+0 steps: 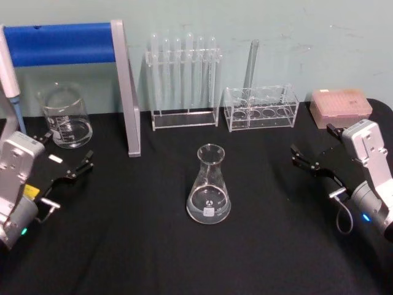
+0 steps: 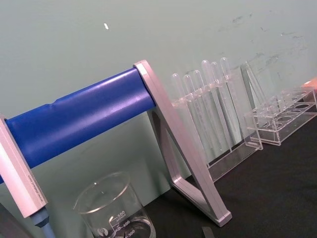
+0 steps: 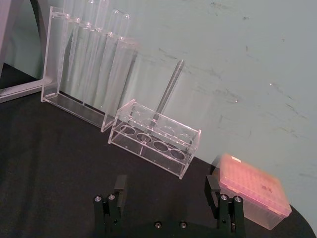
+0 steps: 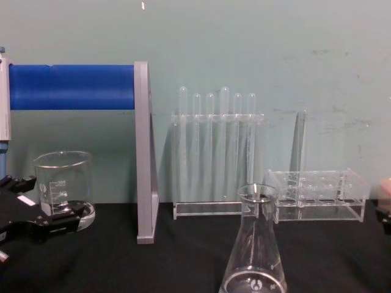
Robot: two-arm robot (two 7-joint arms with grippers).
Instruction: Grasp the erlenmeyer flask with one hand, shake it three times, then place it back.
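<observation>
Flask: I see the erlenmeyer flask (image 1: 209, 187) standing upright at centre front of the black table (image 1: 135, 246), well apart from both grippers.
Left gripper (image 1: 64, 150): low at my left, just in front of the beaker (image 1: 64, 117); jaws spread wide, nothing between them.
Right gripper (image 1: 314, 144): low at my right, near the pink tip box (image 1: 341, 106); jaws wide apart, empty.
Behind flask: I log a tall test tube rack (image 1: 184, 83) and a low rack (image 1: 261, 107) by the wall.
Left rear: blue-barred stand (image 1: 126, 92).

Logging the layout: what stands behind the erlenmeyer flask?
A tall test tube rack and a low rack holding one tube. In chest view the erlenmeyer flask overlaps the low rack's corner.
</observation>
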